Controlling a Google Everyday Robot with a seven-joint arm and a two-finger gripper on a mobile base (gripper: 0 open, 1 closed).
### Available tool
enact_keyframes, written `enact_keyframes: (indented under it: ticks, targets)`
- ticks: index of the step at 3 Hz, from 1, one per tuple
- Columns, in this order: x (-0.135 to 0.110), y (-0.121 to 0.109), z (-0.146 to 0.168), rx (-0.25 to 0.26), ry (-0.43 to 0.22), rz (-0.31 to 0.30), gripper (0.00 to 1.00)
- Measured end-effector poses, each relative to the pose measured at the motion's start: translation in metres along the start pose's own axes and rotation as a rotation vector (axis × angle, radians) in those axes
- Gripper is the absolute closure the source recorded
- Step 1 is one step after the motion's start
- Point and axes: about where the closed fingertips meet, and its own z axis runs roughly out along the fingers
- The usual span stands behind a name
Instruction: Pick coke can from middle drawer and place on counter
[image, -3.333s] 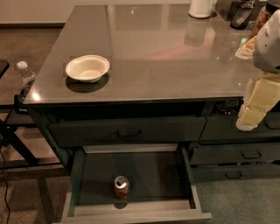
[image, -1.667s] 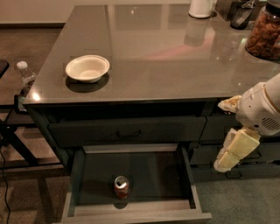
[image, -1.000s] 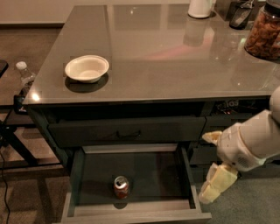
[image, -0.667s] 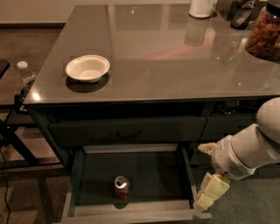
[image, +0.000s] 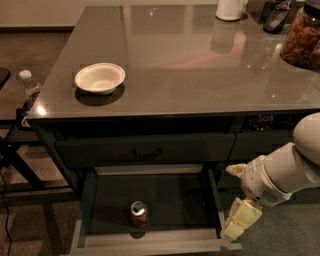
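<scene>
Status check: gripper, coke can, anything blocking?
Gripper low at middle drawer right front corner. Coke can upright on drawer floor, near front, untouched. Only the drawer's right wall sits between them.

The arm (image: 295, 165) ran out past the right edge, its upper part lost to me. The gripper (image: 241, 215) hung just beside the right rim of the open drawer (image: 215, 195), whose front was clipped at the bottom. On the table (image: 200, 75), a white container (image: 230, 9) and a jar (image: 302, 35) were cut off. The can (image: 139, 213) had lettering too small to read. A bottle (image: 30, 87) stood half hidden behind the table's left corner.
</scene>
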Motion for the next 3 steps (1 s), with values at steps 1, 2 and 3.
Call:
enact_keyframes:
  ticks: [1,2,3]
  targets:
    - [-0.009,-0.002,0.030,-0.022,-0.059,-0.001,0.00]
    - [-0.015,-0.022,0.086,-0.016,-0.166,0.021,0.00]
    - [-0.013,-0.019,0.095,-0.033,-0.172,0.024,0.00]
